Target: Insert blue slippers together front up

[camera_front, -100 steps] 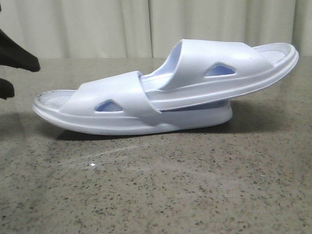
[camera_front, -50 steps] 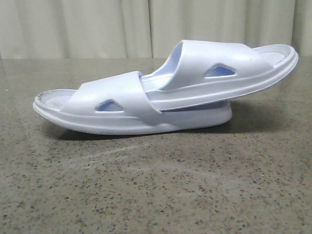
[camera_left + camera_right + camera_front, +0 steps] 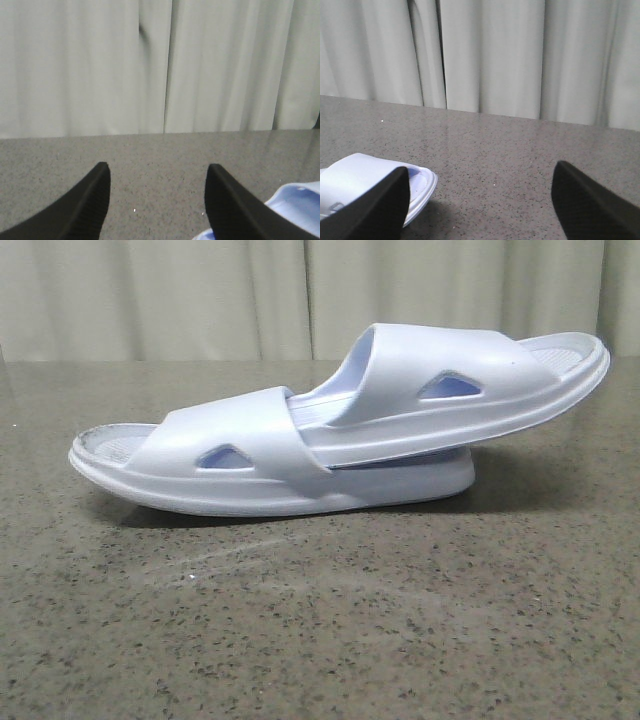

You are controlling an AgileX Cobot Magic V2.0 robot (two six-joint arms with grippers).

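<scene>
While the speckled grey stone counter (image 3: pixel 320 620) lies bare up front, the pale lavender-blue foam slippers (image 3: pixel 330 440) rest on it nested, one slid under the other's strap and tilted up. The left gripper (image 3: pixel 157 200) and right gripper (image 3: pixel 480 200) both gape wide, holding nothing, near the slippers. Pale pleated curtains (image 3: pixel 200 300) hang beyond.

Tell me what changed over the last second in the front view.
The dark arm part seen at the table's left edge a second ago has withdrawn out of the front view. Nothing was grasped or released. The blue slippers stayed nested, the upper one tucked under the lower one's strap, on the table. Both the left gripper and right gripper are open and empty.
</scene>
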